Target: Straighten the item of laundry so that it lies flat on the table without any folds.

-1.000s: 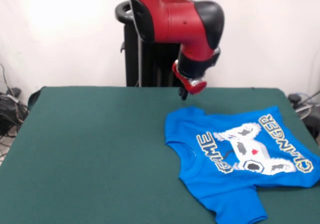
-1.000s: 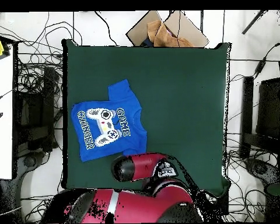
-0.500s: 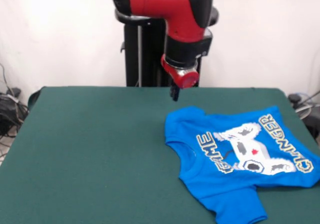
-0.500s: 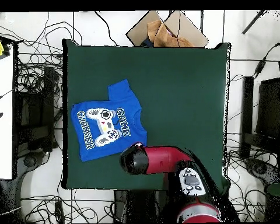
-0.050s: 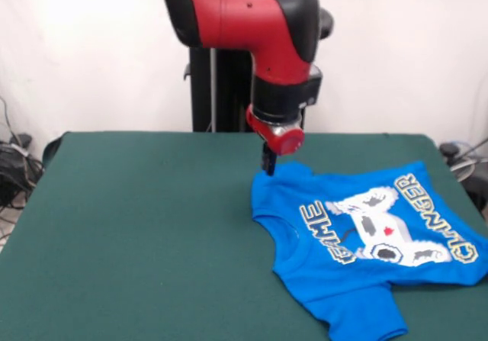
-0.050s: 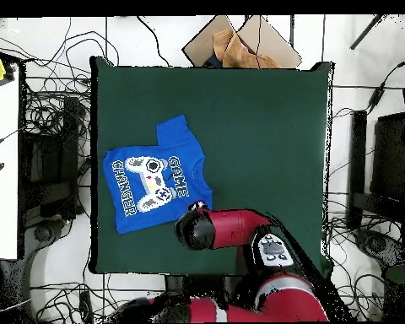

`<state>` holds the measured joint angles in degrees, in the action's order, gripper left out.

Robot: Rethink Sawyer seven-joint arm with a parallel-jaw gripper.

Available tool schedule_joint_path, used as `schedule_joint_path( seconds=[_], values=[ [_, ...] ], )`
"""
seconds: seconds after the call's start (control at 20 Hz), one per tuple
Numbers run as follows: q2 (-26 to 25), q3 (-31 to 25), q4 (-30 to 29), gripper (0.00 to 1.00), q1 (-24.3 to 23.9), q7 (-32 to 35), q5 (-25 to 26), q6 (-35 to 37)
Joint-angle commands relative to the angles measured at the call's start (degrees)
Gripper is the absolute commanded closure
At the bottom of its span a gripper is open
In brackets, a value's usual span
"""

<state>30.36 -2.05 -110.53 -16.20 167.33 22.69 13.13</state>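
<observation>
Counter (image 5: 137, 226): we noted dark green cloth, bare across its whole left half in the front view; plenty of room there to spread the garment.
Jaws (image 5: 268, 163): they hung at the tip of the red arm, just above the shirt's upper left corner. We could not tell whether they were open or closed, nor whether they touched cloth.
Shirt (image 5: 366, 238): bright blue, print side up, lying on the right part of the counter in the front view, close to that edge; collar toward the counter's middle, hem toward the right edge.
Folds: we judged the far sleeve at the jaws tucked or bunched, and the near sleeve (image 5: 362, 314) creased along its join with the body.
Step in hand: as we read it, a descent onto the far sleeve corner.
Doing it well: we would pinch only the top layer at the sleeve's outermost edge, lift little, and draw outward away from the body, low and slow, so the rest stayed put.
</observation>
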Motion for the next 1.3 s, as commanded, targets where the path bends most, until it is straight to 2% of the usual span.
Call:
schedule_joint_path(
  seconds=[0.05,0.15,0.35,0.55,0.85,1.05,1.3],
  values=[
    [-7.78,-2.23,6.2,1.0,2.96,-1.18,2.35,-4.4],
    [-7.67,-2.27,5.92,1.0,3.19,-1.92,2.3,-3.78],
    [-6.92,-0.29,6.39,1.0,4.04,-5.76,3.25,3.53],
    [-10.41,3.36,9.14,1.0,5.56,-5.68,5.46,3.43],
    [-14.45,4.42,11.73,1.0,5.14,-4.59,7.17,0.78],
    [-18.34,6.7,13.57,1.0,7.43,-3.36,7.86,0.64],
    [-18.34,7.89,9.14,1.0,6.68,-3.92,8.96,1.03]
  ],
)
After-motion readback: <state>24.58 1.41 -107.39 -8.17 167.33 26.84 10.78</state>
